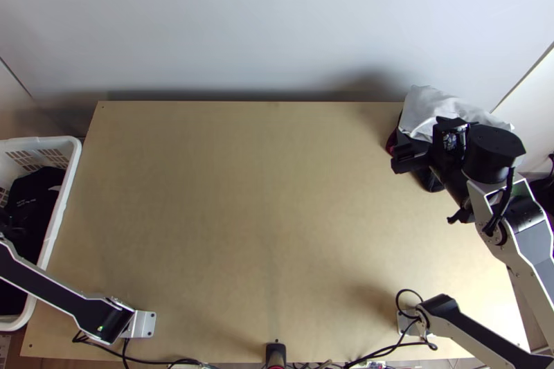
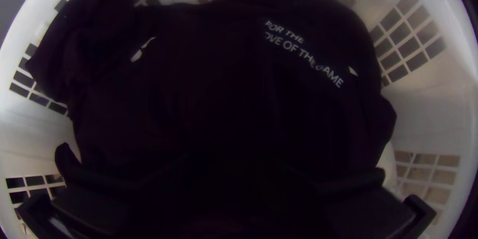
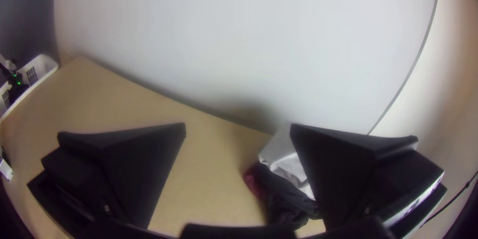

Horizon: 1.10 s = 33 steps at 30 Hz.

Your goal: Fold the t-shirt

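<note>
Dark cloth with white lettering lies bunched in the white basket, at the left edge in the top view (image 1: 34,203) and large in the left wrist view (image 2: 224,79). Low in the left wrist view, my left gripper (image 2: 229,184) is inside the basket over this cloth, its fingers wide apart; whether they touch it is too dark to tell. My right gripper (image 1: 436,161) is raised near the table's back right corner, beside a cloth pile. In the right wrist view the right gripper (image 3: 238,132) stands open with nothing between its fingers.
The basket (image 1: 59,220) stands against the table's left side. A pale grey cloth (image 1: 433,109) lies bunched over dark and red cloth (image 3: 286,196) at the back right corner. Bare wood (image 1: 242,210) spans the middle; cables (image 1: 166,362) run along the near edge.
</note>
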Tool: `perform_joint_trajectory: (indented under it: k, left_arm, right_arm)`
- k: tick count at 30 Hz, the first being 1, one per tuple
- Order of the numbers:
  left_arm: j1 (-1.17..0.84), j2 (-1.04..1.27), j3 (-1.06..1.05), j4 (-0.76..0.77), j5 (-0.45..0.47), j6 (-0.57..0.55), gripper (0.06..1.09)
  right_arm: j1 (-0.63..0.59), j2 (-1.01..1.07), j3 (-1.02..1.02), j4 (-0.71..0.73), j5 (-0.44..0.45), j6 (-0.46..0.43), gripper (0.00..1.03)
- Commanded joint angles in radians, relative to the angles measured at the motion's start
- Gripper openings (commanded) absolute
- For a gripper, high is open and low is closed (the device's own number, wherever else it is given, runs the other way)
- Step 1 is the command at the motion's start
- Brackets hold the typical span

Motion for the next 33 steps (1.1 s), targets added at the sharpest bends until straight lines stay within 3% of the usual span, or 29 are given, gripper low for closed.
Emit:
perform_joint_trajectory:
  k: [1,9,15,21,27,29,33]
  left_arm:
    - [0.024,-0.074,0.004,-0.017,0.087,-0.052,0.18]
    - [0.026,-0.348,0.053,-0.043,0.135,-0.084,0.18]
    - [0.020,-0.411,0.348,-0.268,0.170,-0.151,0.17]
    - [0.023,-0.423,0.636,-0.387,0.184,-0.204,0.17]
    - [0.024,-0.515,0.616,-0.307,0.187,-0.205,0.16]
    - [0.023,-0.494,0.613,-0.322,0.126,-0.191,0.16]
    - [0.032,-0.630,0.549,-0.287,0.186,-0.223,0.14]
  right_arm:
    - [0.004,-0.006,-0.020,0.001,0.005,0.003,0.98]
    - [0.014,-0.026,-0.088,0.026,0.005,0.017,0.98]
    - [0.017,-0.034,-0.092,0.040,0.005,0.023,0.98]
    - [0.016,-0.059,-0.098,0.043,0.006,0.020,0.98]
    - [0.011,-0.094,-0.128,0.044,0.011,0.006,0.98]
    - [0.011,-0.098,-0.138,0.049,0.012,-0.002,0.98]
    - [0.011,-0.118,-0.149,0.053,0.021,-0.010,0.98]
